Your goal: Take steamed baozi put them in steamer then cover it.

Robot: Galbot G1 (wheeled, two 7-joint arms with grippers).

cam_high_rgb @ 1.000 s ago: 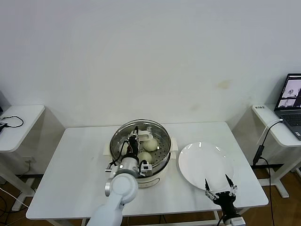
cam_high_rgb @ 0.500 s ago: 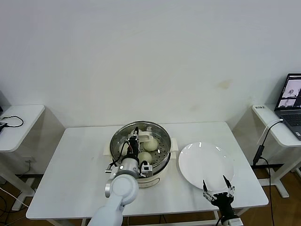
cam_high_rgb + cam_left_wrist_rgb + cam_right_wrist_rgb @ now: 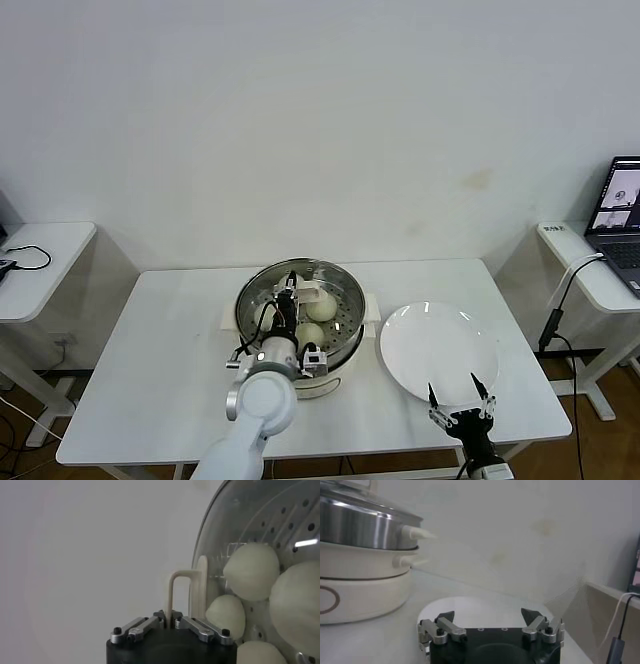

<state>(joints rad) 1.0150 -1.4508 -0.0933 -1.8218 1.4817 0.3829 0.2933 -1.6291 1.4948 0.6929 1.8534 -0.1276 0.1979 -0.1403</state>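
1. Several small, round, smooth cream-white steamed baozi [image 3: 250, 571] lie on the perforated tray inside the round shiny stainless-steel steamer [image 3: 300, 328] on its cream-white electric base; the left wrist view shows four of them under the glass, while only two are plain in the head view.
2. One round clear glass cover [image 3: 262, 290] with a metal rim rests on top of the steamer, over the buns.
3. On the cover, the cream-white bar handle [image 3: 186, 592] stands upright, and the left gripper [image 3: 169, 622] is closed tight on its near post, directly above the pot.
4. To the robot's right of the steamer lies a flat round white plate [image 3: 438, 350], close to the pot but not touching it.
5. At the plate's near edge the right gripper [image 3: 460, 398] hovers low, its two dark fingertips [image 3: 446, 616] spread wide apart with nothing between them.
6. All of this sits on a white rectangular table [image 3: 160, 360], with the steamer near its middle.
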